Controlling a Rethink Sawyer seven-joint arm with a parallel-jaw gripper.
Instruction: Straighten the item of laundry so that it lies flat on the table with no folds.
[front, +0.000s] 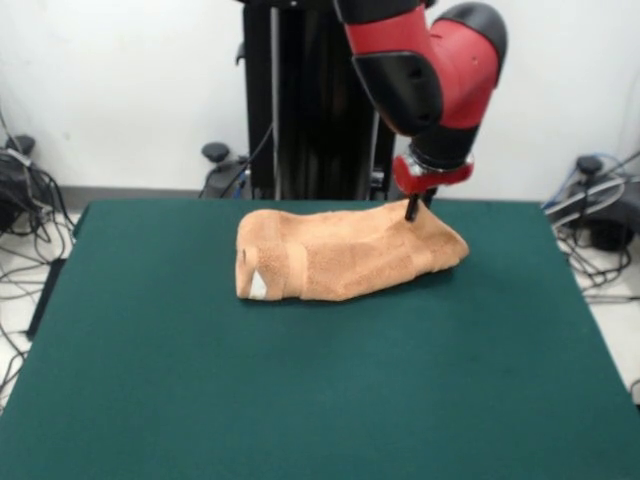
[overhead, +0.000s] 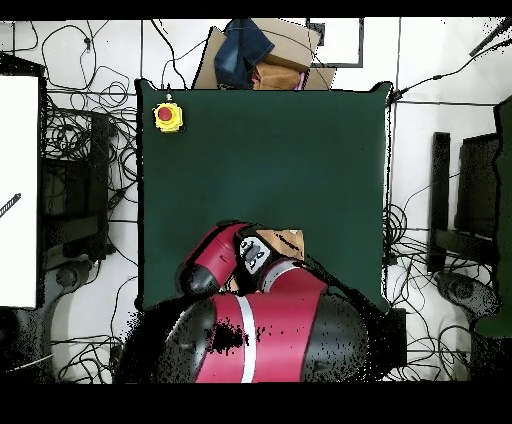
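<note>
The orange-tan towel (front: 345, 252) lies bunched and folded over on itself at the far middle of the green table (front: 300, 400). A woven band and a small white tag (front: 258, 287) show at its left end. My gripper (front: 413, 207) hangs from the red arm and its tip touches the towel's far right top edge. In the overhead view only a small patch of the towel (overhead: 287, 240) shows beside the arm (overhead: 225, 258), which hides the gripper and the rest of the towel.
A red button on a yellow base (overhead: 167, 116) sits on the table's corner away from the robot. A cardboard box with dark cloth (overhead: 255, 55) stands beyond that table edge. Cables lie on the floor on both sides.
</note>
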